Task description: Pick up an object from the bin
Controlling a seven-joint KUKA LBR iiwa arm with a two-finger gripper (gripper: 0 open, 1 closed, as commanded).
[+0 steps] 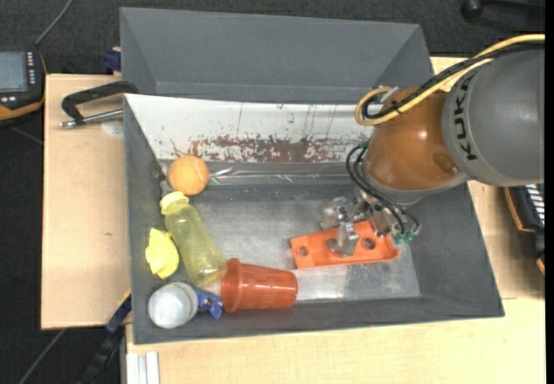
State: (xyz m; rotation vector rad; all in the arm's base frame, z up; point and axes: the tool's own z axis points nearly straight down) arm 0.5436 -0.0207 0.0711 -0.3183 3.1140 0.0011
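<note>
Firstly, gripper [348, 231]: was seen low at the right near part of the bin [143, 227], over the orange plate [310, 251]; whether open or clenched could not be told.
Orange plate: flat, holed, was laid on the floor beneath the gripper.
Red cup [260, 285]: was laid sideways, left of the plate.
Left wall: orange ball [188, 175] and clear bottle [195, 244] were ranged there.

hand [350, 232] low over a flat orange plate [317, 251] with holes, right side of bin [260, 54]
</note>
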